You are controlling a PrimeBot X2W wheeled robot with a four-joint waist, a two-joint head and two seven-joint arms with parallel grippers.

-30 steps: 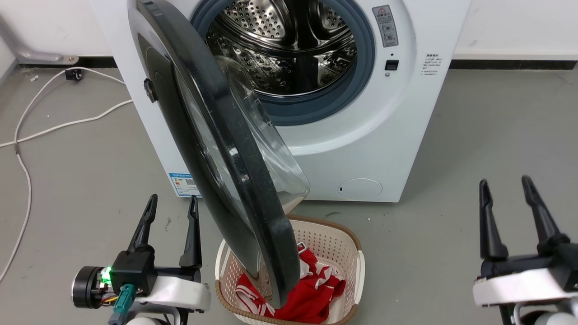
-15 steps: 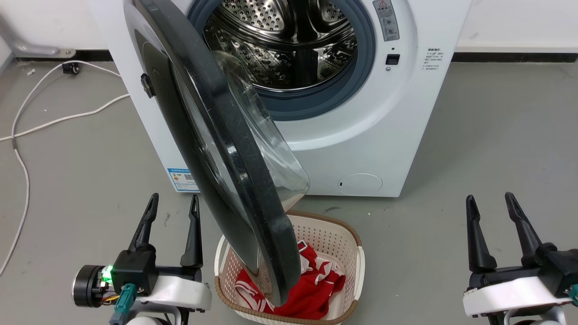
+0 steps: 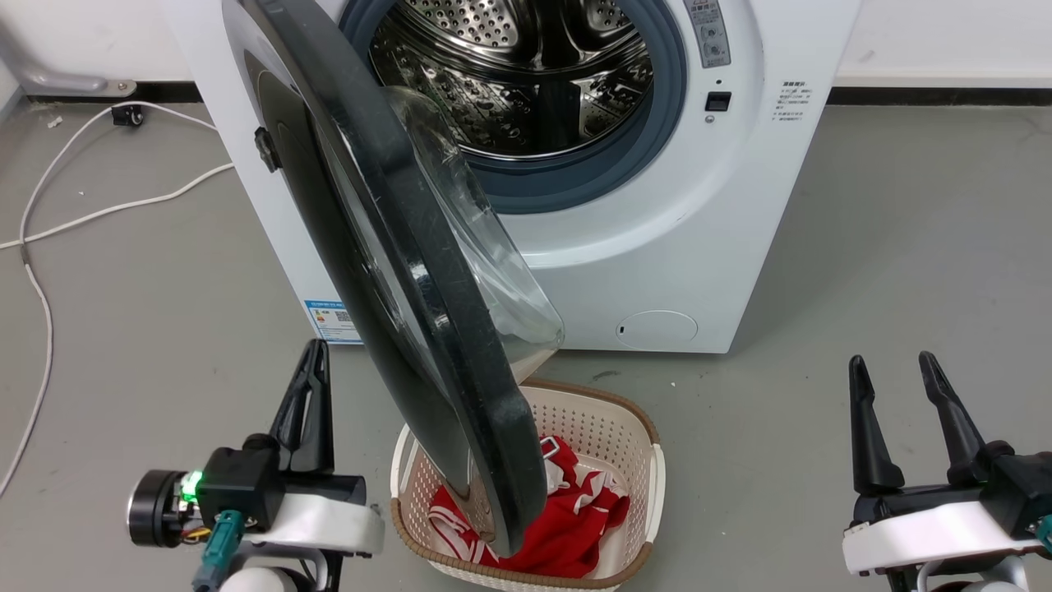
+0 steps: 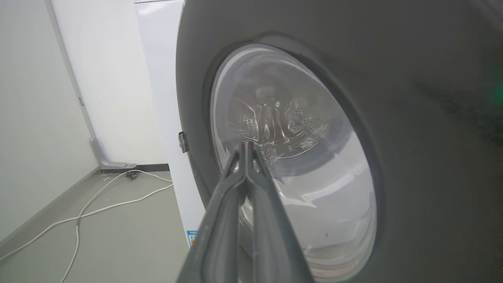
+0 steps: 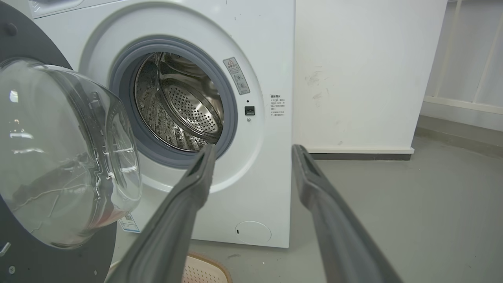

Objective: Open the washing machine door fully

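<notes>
Grey floor (image 3: 904, 247) runs under everything here, up to a white wall (image 5: 353, 59) with a dark skirting strip along the floor's far edge. Nearest you, at the lower left of the head view, your left gripper (image 3: 316, 352) has its two dark fingers pressed together with nothing between them. At the lower right, your right gripper (image 3: 892, 362) stands with its fingers spread wide and empty, well apart from the machine. Between your two arms, a cream basket (image 3: 653, 460) with a brown rim sits on the floor just in front of the machine, with red cloth (image 3: 575, 526) lying in it. The washing machine door (image 3: 411, 271) is swung out from its hinge on the machine's left side and stands about edge-on to the head camera, partway open. Its lower rim hangs over the left part of the basket, and its clear glass bowl (image 5: 59, 157) bulges back toward the machine. Your left gripper is on the door's outer side, just beside it, with a strip of floor showing between them; its fingers point at the door's round window. Behind the door stands the white washing machine (image 3: 699, 247), its grey rubber ring (image 3: 567, 193) and steel drum (image 3: 526, 74) exposed. Far left, a white cable (image 3: 49, 238) trails across the floor toward the wall
</notes>
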